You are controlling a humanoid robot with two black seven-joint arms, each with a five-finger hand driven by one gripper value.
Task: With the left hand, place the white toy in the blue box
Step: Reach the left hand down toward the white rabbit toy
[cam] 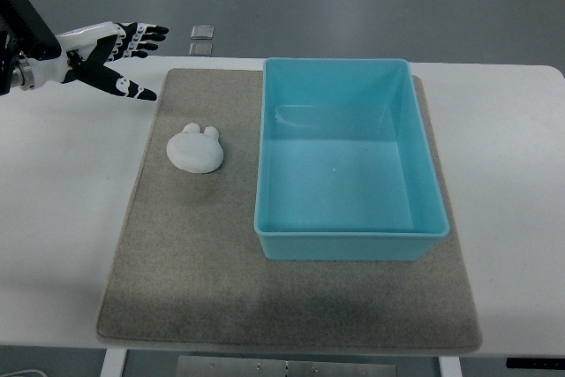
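Observation:
A white toy [196, 147], rounded with two small ears, lies on the grey mat [194, 262] just left of the blue box [351, 234]. The box is an open light-blue bin with nothing inside it. My left hand [132, 59] hovers at the upper left, above the mat's far left corner, fingers spread and holding nothing. It is well apart from the toy, up and to the left of it. The right arm does not show.
The mat lies on a white table [62, 209]. Two small grey squares [201, 39] sit on the floor beyond the table's far edge. The table's front edge runs along the bottom of the picture.

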